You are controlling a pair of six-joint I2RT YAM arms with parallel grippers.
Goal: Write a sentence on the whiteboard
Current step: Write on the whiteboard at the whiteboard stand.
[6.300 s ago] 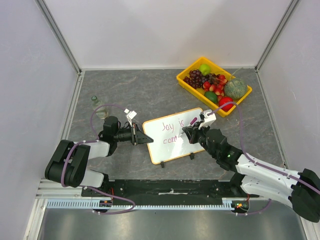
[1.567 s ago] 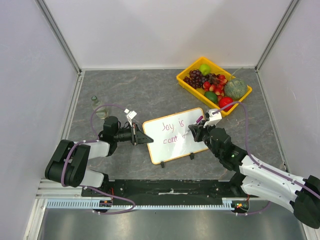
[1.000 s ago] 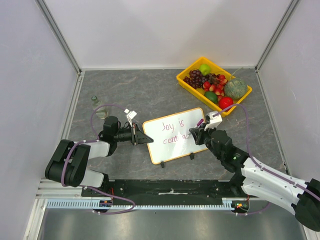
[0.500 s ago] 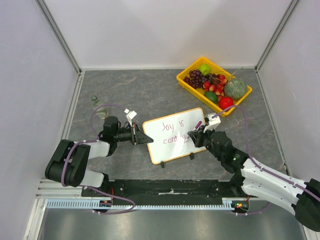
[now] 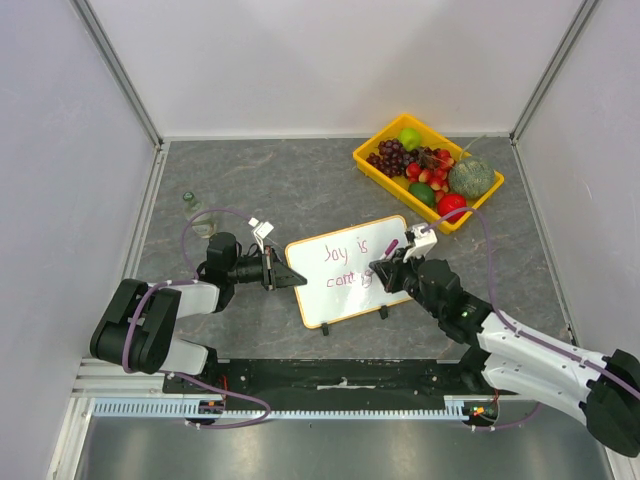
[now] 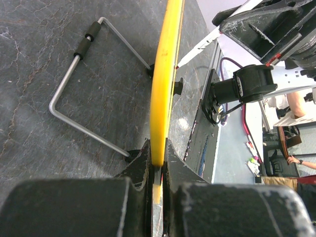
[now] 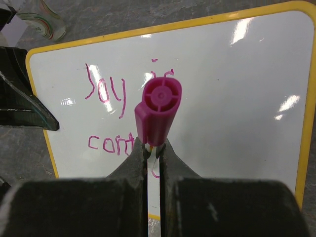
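On the whiteboard, the sentence has grown past "cont"; right jaws pinch the pink marker mid-word, left jaws clamp the board's edge.

Glossy whiteboard, thin yellow frame, propped on black feet, pinkish-red sentence starting "Joy is", two lines

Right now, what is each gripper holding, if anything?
Left gripper: closed on the whiteboard edge.
Right gripper: closed on the pink marker.

Top cam overhead, sees whole table. Left wrist close, edge-on to whiteboard; right wrist close, face-on. All three share it.
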